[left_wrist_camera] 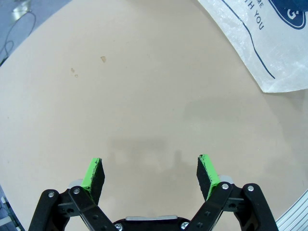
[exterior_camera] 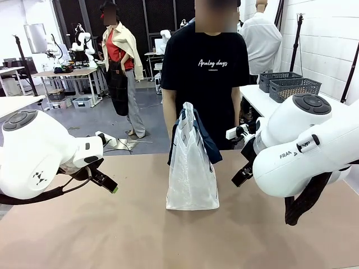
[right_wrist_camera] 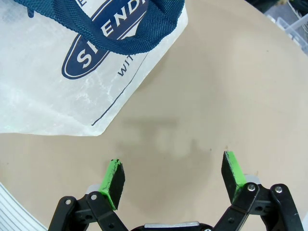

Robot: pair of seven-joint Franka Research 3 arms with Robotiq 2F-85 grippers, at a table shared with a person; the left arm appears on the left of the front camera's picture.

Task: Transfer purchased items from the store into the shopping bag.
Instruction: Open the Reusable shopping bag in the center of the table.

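The shopping bag [exterior_camera: 192,168] stands upright at the middle of the tan table, whitish and translucent, with navy handles hanging down its right side. A person in a black T-shirt [exterior_camera: 205,73] stands right behind it. My left gripper [exterior_camera: 110,185] hovers left of the bag, open and empty; in the left wrist view its green-padded gripper [left_wrist_camera: 149,168] faces bare table, with a corner of the bag [left_wrist_camera: 269,43] at the upper right. My right gripper [exterior_camera: 240,175] is right of the bag, also open and empty [right_wrist_camera: 173,171], with the bag's logo side [right_wrist_camera: 57,91] and a handle [right_wrist_camera: 134,43] ahead. No purchased items are in view.
Two dark grey lattice baskets [exterior_camera: 289,85] sit on a white table at the back right. Bare tan tabletop [exterior_camera: 140,235] lies in front of the bag and under both grippers.
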